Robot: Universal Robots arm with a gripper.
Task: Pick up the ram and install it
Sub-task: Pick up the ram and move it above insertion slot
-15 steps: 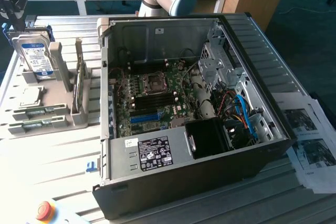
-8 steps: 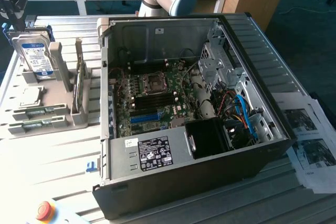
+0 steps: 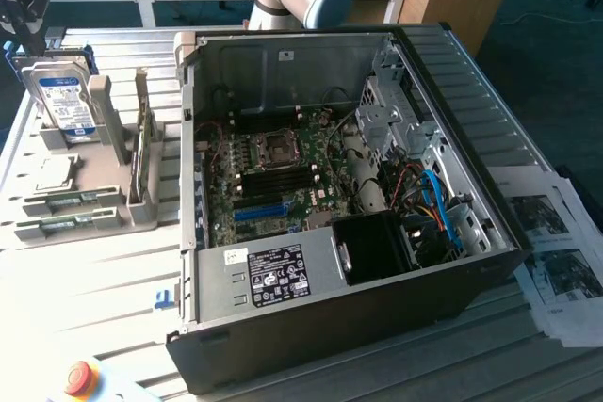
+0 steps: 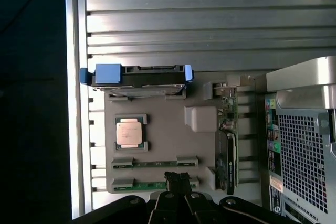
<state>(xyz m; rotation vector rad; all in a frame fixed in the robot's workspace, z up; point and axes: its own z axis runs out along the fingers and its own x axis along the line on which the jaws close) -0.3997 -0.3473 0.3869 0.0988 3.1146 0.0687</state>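
Exterior view: slatted metal worktop (image 3: 104,280) carries an open computer case (image 3: 283,327) across its middle; grey tray (image 3: 141,216) sits beside the case, toward the exterior view's left; hard drive (image 3: 64,101) stands on edge at one end of the tray; processor chip (image 4: 129,132) lies flat mid-tray. The ram (image 4: 144,185) stands on its long edge in the slot along the tray's edge opposite the hard drive; second green stick (image 4: 155,163) stands in the neighbouring slot. Gripper (image 4: 176,178) is over the ram, jaws together, gripping nothing; contact cannot be told.
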